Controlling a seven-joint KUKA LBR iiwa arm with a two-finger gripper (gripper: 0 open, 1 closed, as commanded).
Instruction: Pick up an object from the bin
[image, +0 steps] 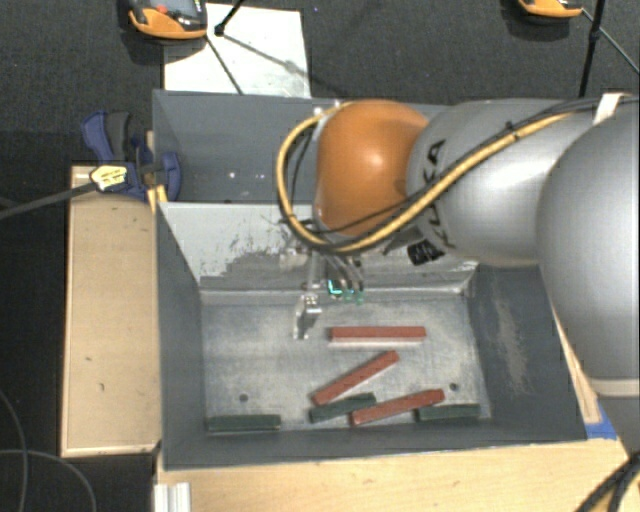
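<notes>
Position: my fingers (307, 322) hang tip-down from the wrist over the rear part of the bin (181, 340) floor, left of centre. The arm comes in from the right and turns down at the orange cover, which I judge is meant to give a straight vertical approach to things lying flat.

Grip state: cannot be told from this view. Nothing is seen held.

Nearest thing: the top red bar (377, 334). It lies flat and level across the floor, with its left end just beside my tips. It is long, thin and reddish-brown, with a paler lower edge. Bare floor lies along both long sides, so I judge it the easiest candidate; a grip across its narrow width would meet no neighbour.

Other contents:
- The slanted red bar (353, 377) lies nearer the front and rises to the right, apart from the top one.
- The low red bar (397, 406) touches or overlaps the middle green bar (342, 408) at its left end.
- The left green bar (243, 423) and right green bar (448, 411) lie along the front wall.

The front bars are crowded or close to the wall, leaving poor room for a grip.

Status: no pick made yet.
</notes>
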